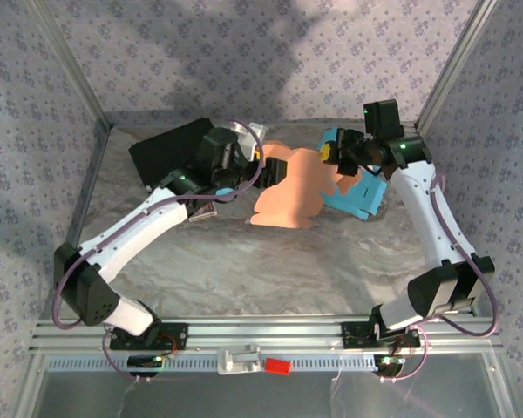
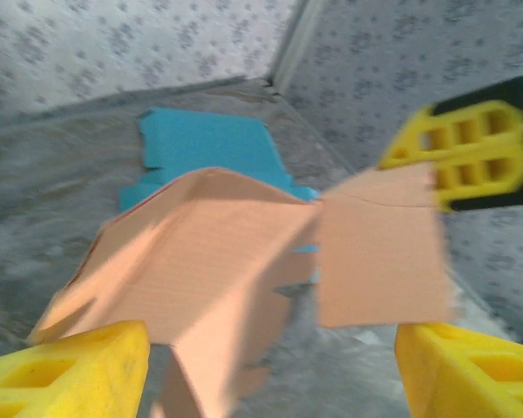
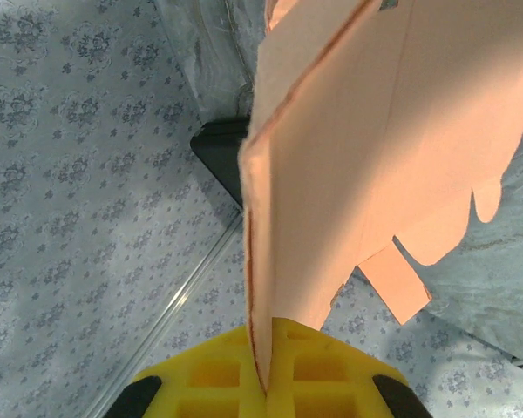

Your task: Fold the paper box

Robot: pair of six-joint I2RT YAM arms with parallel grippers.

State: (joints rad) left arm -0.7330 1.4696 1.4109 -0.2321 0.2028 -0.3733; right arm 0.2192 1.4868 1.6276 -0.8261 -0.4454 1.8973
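- Pinching paper box by one edge in right hand, tilted up over far desk; left hand gaping wide, gripping nothing.
- Could slip or tear if tugged crooked.

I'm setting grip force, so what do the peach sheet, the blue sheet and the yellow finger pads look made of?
The peach sheet looks like thin corrugated card, matte: faint ribbing, crisp creases. The blue sheet seems to be similar card or paper, matte, with cut notches; blur leaves it open. The yellow finger pads look like dull moulded plastic or rubber, with open lattice cells.
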